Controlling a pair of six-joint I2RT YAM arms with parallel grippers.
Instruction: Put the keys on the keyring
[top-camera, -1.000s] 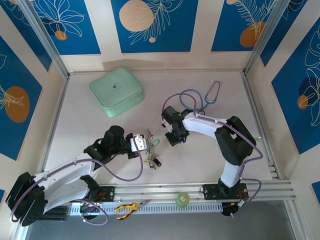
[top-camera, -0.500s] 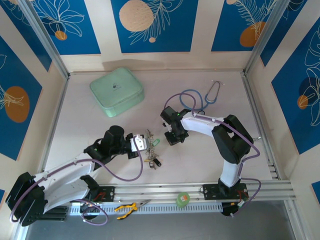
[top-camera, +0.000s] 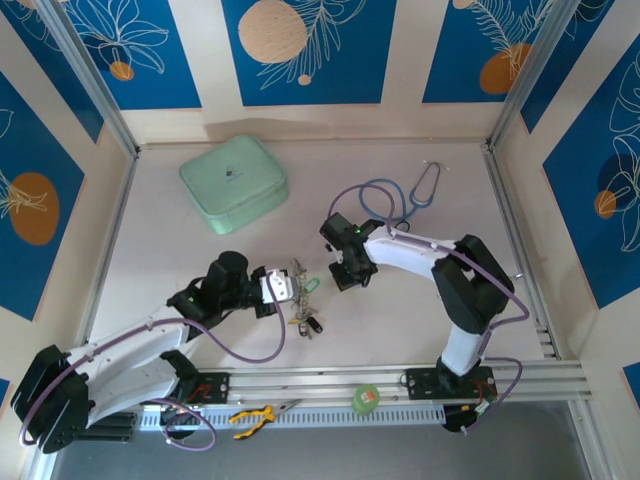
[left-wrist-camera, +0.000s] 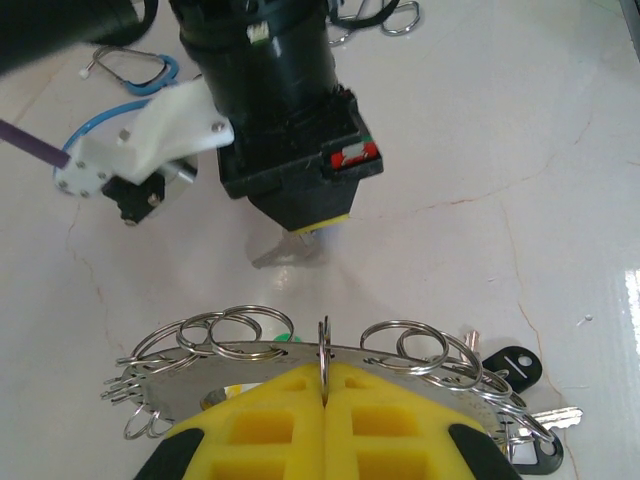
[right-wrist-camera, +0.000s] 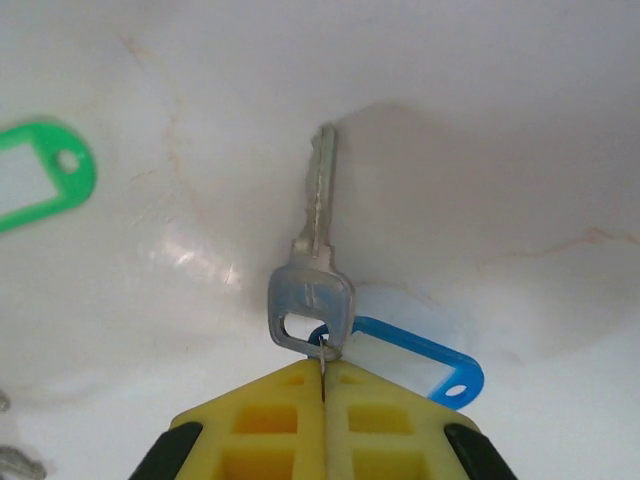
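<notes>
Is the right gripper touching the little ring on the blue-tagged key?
Touching. In the right wrist view the right gripper is shut, and the small ring through the blue-tagged key is pinched in the seam between its yellow pads.

- Mint-green soft rectangular case (top-camera: 233, 184): far left on the pale table (top-camera: 420, 320).
- Blue-tubed stethoscope (top-camera: 400, 198): far side, right of the case, well apart.
- Flat silvery notched keyring (top-camera: 298, 283): mid-table, clamped in the left gripper (top-camera: 285, 287).
- Silver key with blue plastic tag (right-wrist-camera: 312, 270): right of the keyring, its small ring pinched by the right gripper (right-wrist-camera: 323, 385).
- Black-tagged keys (top-camera: 312, 324): hanging from rings at the near end of the keyring.
- Green tape roll (top-camera: 366, 399): on the near rail.
- Yellow-handled pliers (top-camera: 255, 414): left of the roll.
</notes>
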